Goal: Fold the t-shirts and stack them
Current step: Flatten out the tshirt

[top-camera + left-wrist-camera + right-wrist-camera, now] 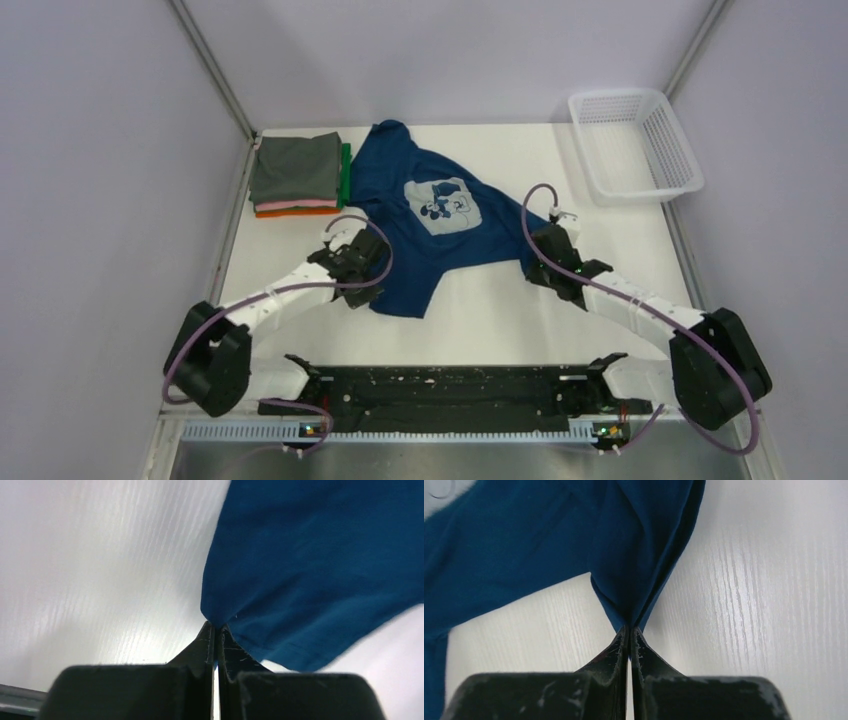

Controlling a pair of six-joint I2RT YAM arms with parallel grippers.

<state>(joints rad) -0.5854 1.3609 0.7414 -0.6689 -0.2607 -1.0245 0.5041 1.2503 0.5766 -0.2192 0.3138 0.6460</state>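
Judging by how thin each bite of cloth looked, an edge could have slipped free if the arms pulled apart too hard. The left pincer (216,626) was clamped on one edge of the navy t-shirt (425,215), the right pincer (629,627) on another. The shirt lay rumpled on the bench (480,320), beside the folded stack (297,180).

- The right gripper (629,630) sits at bottom centre, its two dark, scuffed fingers (609,655) pressed together at the tips.
- A pinch of the navy blue t-shirt (524,545) is caught between those tips.
- From the pinch the cloth fans upward in creased folds and spreads across the upper left of the frame.
- The white, wood-grained table (764,605) fills the right side and shows again at lower left, under the cloth's edge.
- A pale patch (439,490) shows in the top left corner; what it is cannot be told.
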